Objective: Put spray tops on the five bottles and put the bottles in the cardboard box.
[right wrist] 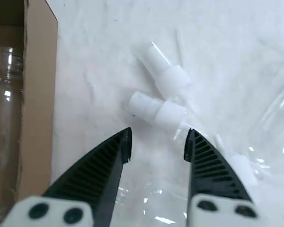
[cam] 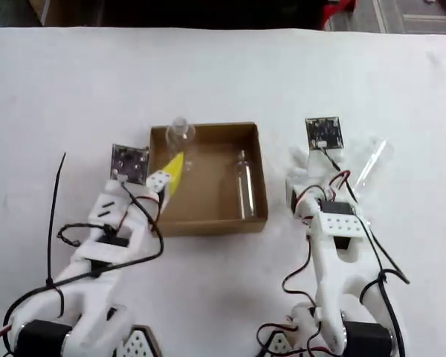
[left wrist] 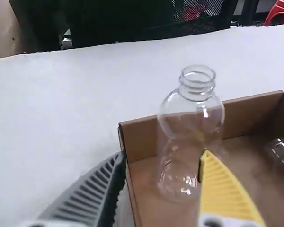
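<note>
- Bottle (left wrist: 191,132), clear and with no spray top on its open neck, stands upright in a back corner of the cardboard box (left wrist: 246,111). It is between the left jaws, which are spread wide and grip nothing.
- One finger of the left jaws is yellow (left wrist: 227,189) and sits inside the box, just beside the bottle. The grey finger (left wrist: 92,194) is outside the box wall, over the worktop (cam: 223,74).
- From the high view the left jaws reach over the box's side wall, near the upright bottle (cam: 181,135).
- Right jaws, black, are open with nothing between them, just above the worktop.
- Two white spray tops (right wrist: 157,111) lie on the worktop just past the tips of the right jaws, touching each other.
- A second bottle (cam: 243,186) lies on its side inside the box, along the wall nearest the right arm. Its neck is bare in the right wrist view.
- What looks like a third clear bottle (cam: 373,158) lies on the worktop beyond the right arm, well apart from the box.
</note>
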`<control>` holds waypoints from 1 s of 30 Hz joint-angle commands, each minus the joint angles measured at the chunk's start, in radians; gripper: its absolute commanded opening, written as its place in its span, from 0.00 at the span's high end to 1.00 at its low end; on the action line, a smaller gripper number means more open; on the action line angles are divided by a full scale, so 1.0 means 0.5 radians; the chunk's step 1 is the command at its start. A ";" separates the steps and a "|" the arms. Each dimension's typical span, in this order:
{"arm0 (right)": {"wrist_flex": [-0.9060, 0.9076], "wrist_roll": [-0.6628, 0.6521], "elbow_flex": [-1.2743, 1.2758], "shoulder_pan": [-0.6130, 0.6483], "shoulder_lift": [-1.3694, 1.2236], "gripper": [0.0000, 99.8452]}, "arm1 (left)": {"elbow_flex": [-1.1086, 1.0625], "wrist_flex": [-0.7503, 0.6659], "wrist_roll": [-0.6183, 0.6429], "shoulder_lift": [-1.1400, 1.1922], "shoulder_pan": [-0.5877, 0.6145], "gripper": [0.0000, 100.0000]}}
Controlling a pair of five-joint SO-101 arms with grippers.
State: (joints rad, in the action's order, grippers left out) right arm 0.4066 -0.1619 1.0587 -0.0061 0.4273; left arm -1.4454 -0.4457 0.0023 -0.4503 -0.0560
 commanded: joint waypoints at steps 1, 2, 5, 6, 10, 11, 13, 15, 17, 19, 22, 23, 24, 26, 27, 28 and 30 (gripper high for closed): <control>-0.035 -0.003 -0.009 0.017 0.032 0.84 | 0.028 0.006 -0.021 -0.066 -0.020 0.77; -0.035 -0.003 -0.009 0.017 0.032 0.84 | 0.028 0.006 -0.021 -0.066 -0.026 0.77; -0.035 -0.003 -0.009 0.017 0.032 0.84 | 0.040 0.074 -0.012 -0.066 -0.029 0.77; -0.035 -0.003 -0.009 0.017 0.032 0.84 | 0.043 0.101 -0.012 -0.066 -0.029 0.77; -0.035 -0.003 -0.009 0.017 0.032 0.84 | 0.040 0.120 -0.012 -0.069 -0.023 0.77; -0.035 -0.003 -0.009 0.017 0.032 0.84 | 0.040 0.120 -0.009 -0.069 -0.023 0.77; -0.035 -0.003 -0.009 0.017 0.032 0.84 | 0.034 0.123 -0.006 -0.115 -0.020 0.77; -0.035 -0.003 -0.009 0.017 0.032 0.84 | 0.028 0.193 -0.006 -0.219 -0.020 0.77; -0.035 -0.003 -0.009 0.017 0.032 0.84 | 0.031 0.341 -0.006 -0.370 -0.023 0.77; -0.035 -0.003 -0.009 0.017 0.032 0.84 | 0.034 0.568 -0.006 -0.554 -0.029 0.73; -0.035 -0.003 -0.009 0.017 0.032 0.84 | 0.068 0.976 -0.006 -0.845 -0.026 0.67; -0.035 -0.003 -0.009 0.017 0.032 0.84 | 0.095 1.120 -0.006 -0.944 -0.020 0.67; -0.035 -0.003 -0.009 0.017 0.032 0.84 | 0.129 1.249 -0.006 -1.033 -0.014 0.67; -0.035 -0.003 -0.009 0.017 0.032 0.84 | 0.212 1.488 -0.006 -1.198 -0.014 0.67; -0.035 -0.003 -0.009 0.017 0.032 0.84 | 0.264 1.593 -0.006 -1.266 -0.014 0.67; -0.035 -0.003 -0.009 0.017 0.032 0.84 | 0.322 1.688 -0.003 -1.330 -0.020 0.67; -0.035 -0.003 -0.009 0.017 0.032 0.84 | 0.454 1.823 0.040 -1.413 -0.029 0.67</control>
State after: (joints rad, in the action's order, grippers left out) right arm 0.4066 -0.1619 1.0587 -0.0061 0.4273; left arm -1.3717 0.3199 0.0023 -1.0411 -0.0606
